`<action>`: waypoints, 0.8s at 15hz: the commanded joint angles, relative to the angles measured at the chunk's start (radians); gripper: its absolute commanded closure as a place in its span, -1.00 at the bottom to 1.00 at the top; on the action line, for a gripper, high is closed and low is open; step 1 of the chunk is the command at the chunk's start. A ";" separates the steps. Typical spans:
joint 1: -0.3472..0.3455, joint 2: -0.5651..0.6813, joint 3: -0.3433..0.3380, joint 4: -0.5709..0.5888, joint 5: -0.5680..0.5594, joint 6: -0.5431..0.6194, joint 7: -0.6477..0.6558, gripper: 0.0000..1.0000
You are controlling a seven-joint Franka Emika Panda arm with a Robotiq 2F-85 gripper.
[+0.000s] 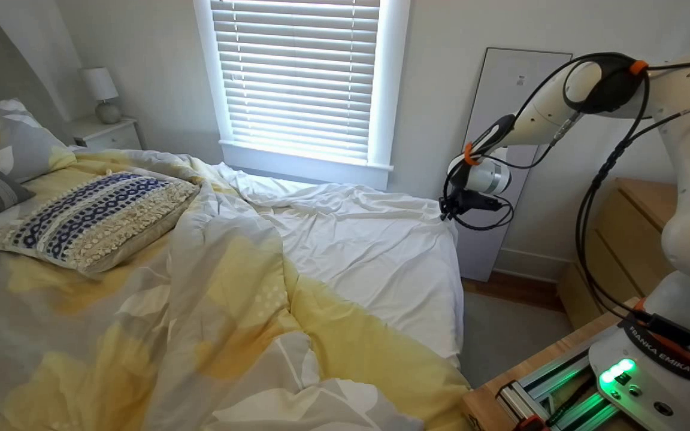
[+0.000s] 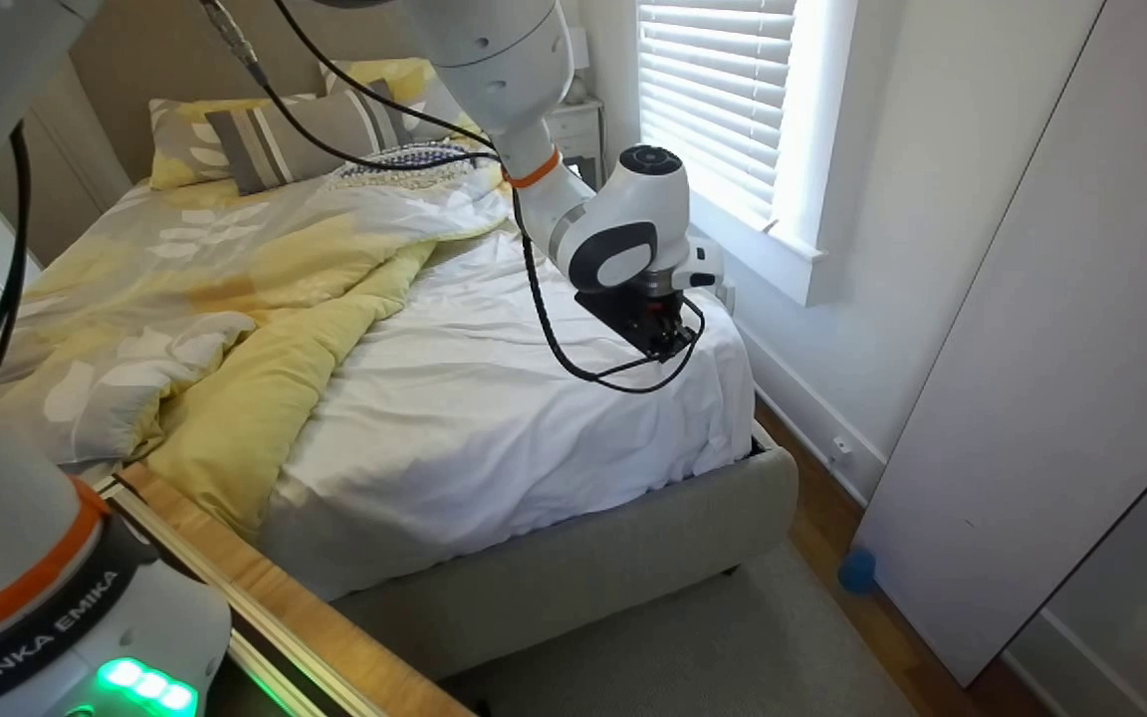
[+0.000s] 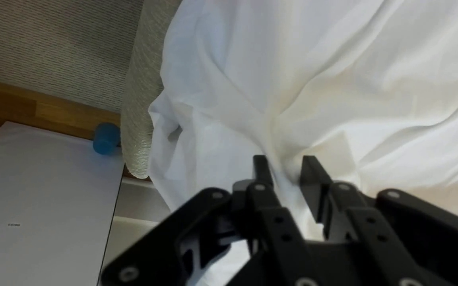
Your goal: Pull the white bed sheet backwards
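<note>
The white bed sheet [image 1: 369, 245] lies wrinkled over the foot half of the bed; it also shows in an exterior view [image 2: 474, 398]. In the wrist view the sheet [image 3: 372, 95] fills the middle and right, with soft folds and a ridge running toward the fingers. My gripper [image 3: 284, 163] is partly open, with a gap between the fingertips and white fabric visible behind it. It is over the foot corner near the window wall, as in both exterior views [image 1: 444, 214] [image 2: 671, 347]. I cannot tell whether the fingertips touch the sheet.
A yellow and grey comforter [image 1: 219, 287] is bunched toward the headboard, with a navy-patterned pillow [image 1: 99, 215] on it. The padded bed frame [image 2: 633, 538] edges the foot. A tall white panel [image 2: 1032, 329] leans at the wall beside a blue cup [image 2: 857, 572].
</note>
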 commanded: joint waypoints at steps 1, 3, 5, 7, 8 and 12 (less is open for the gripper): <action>-0.010 0.022 0.013 0.012 -0.040 0.015 -0.002 1.00; 0.004 0.005 0.003 -0.002 -0.050 0.007 0.015 1.00; 0.030 -0.018 -0.024 -0.019 -0.062 0.009 0.036 1.00; 0.042 -0.064 -0.036 -0.050 -0.061 -0.007 0.056 1.00; 0.054 -0.087 -0.047 -0.067 -0.063 -0.006 0.067 1.00; 0.113 -0.240 -0.083 -0.220 -0.080 -0.034 0.106 1.00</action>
